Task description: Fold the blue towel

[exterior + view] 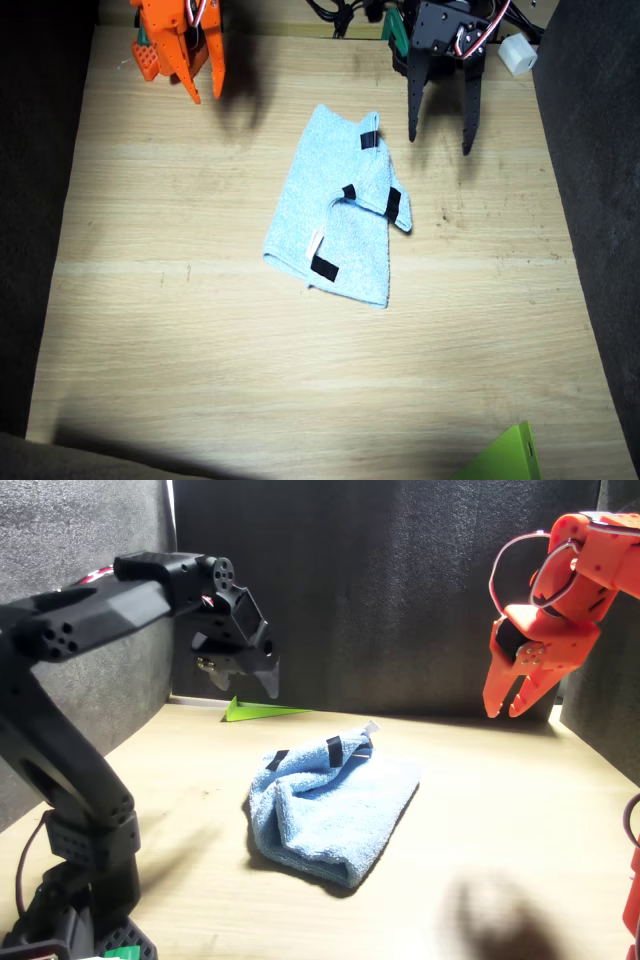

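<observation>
blue towel point(335, 215) folded, mid-table | green piece point(505, 458) well apart | left gripper point(440, 130) released | right gripper point(205, 88) released

light turquoise-blue towel point(335, 215) with black tape strips point(323, 267), pale wood table point(200, 330), orange right arm point(180, 40), black left arm point(440, 40), lime-green piece point(505, 458)

A light wooden table point(200, 350) fills most of the fixed view, its grain running across the frame, with dark walls around its edges. Near the middle of the frame, slightly toward the upper right, a blue towel point(335, 205) lies folded over on itself in a loose heap, black tape strips and a small white tag showing on top. At the bottom right corner, a lime-green flat piece point(505, 458) rests on the wood, partly cut off by the frame.
</observation>
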Controlling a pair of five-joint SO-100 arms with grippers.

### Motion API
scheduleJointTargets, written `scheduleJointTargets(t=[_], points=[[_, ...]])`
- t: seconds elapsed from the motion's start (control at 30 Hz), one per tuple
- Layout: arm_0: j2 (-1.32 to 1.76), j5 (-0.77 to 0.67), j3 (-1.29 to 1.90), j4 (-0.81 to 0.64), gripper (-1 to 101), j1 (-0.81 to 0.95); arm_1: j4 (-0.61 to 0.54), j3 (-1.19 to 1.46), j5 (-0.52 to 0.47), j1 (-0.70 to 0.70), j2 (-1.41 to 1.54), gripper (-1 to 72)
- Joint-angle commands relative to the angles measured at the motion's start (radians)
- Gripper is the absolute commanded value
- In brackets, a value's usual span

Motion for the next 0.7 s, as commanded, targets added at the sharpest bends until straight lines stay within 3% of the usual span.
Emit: scheduleJointTargets(t=[0.0,0.07,0.4,0.67], points=[[0.186,0.003,0.193,-0.031,16,0.083,-0.034,0.115,-0.038,-0.029,0.14,0.0],[0.298,0.006,0.296,-0.031,0,0.144,-0.051,0.215,-0.054,-0.052,0.201,0.0],[0.782,-0.117,0.635,0.206,0,0.437,-0.341,0.626,-0.15,-0.351,0.304,-0.1],[1.155,-0.012,0.848,0.284,0,0.577,-0.56,0.816,-0.209,-0.492,0.267,-0.1]])
